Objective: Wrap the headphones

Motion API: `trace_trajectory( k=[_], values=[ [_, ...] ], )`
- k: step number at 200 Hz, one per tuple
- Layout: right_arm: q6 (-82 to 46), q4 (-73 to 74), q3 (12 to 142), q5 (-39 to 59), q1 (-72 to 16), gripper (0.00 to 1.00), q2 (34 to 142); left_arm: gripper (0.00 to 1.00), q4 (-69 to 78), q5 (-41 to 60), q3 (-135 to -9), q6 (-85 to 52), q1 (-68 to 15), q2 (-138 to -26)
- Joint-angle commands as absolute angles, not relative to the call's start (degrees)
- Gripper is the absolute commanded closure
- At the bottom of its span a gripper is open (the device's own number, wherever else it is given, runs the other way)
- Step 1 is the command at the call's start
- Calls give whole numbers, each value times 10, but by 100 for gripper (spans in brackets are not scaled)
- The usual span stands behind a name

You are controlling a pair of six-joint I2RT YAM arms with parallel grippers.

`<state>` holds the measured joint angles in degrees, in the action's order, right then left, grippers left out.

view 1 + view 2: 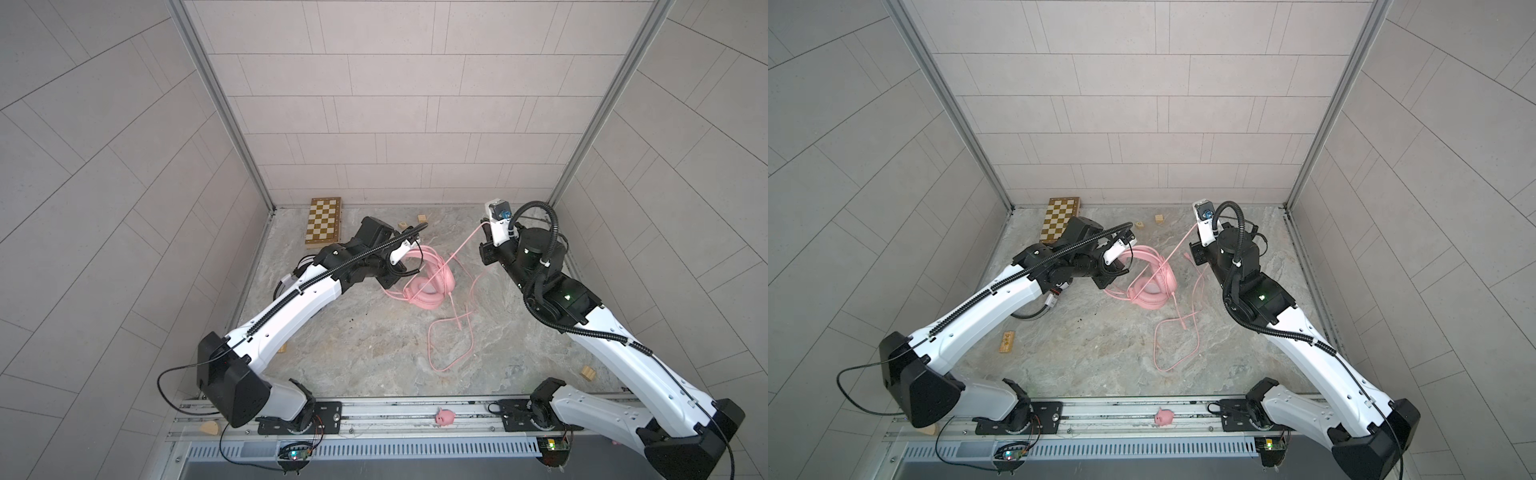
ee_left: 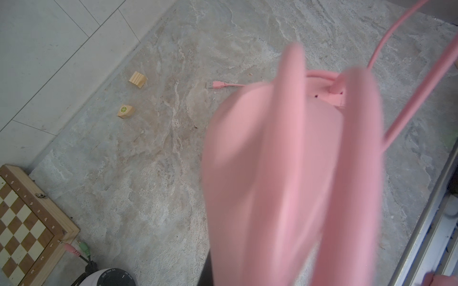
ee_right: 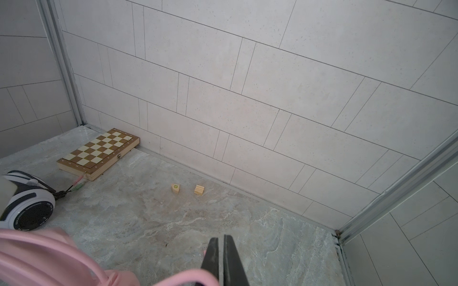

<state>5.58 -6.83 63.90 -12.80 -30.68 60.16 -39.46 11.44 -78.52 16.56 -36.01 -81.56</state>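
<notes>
The grey stone surface [image 1: 353, 353] fills the floor of the walled stall. A chessboard [image 1: 324, 220] is laid flat in the far corner by the wall. The pink headphones [image 1: 428, 286] are seen in the middle of the surface in both top views. The white headphones [image 3: 29, 208] are set close to the chessboard and are hidden by the left arm in the top views. The pink band seems to be gripped by the left tool [image 1: 399, 266], which is closed tight. The band is so near the left wrist camera that it is blurred. The pink cord [image 2: 419, 99] is pinched in the right tool [image 3: 221, 257], whose jaws are almost touching. It is pulled in a tight line up from the headset. The rest of the cord is spread in loose loops on the surface. Two small wooden blocks [image 3: 176, 188] are set near the back wall. A tiny pink plug [image 2: 214, 85] is lying flat. The winding of the pink set is judged to be under way. Next, the tight cord would need to be carried round the band while the set is kept steady.
</notes>
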Motion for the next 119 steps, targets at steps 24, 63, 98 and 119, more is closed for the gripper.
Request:
trace_trajectory(
  k=[24,63,98,119],
  values=[
    [61,20,667,-140,-272,94,652,100,-467,197,-790,224,-355,-794],
    [-1,26,692,15,-197,95,710,100,-474,307,-801,233,-354,-781],
    [-56,40,701,162,-154,95,756,100,-447,396,-806,211,-351,-754],
    [-87,52,710,241,-147,95,791,100,-442,465,-815,196,-350,-752]
  ],
)
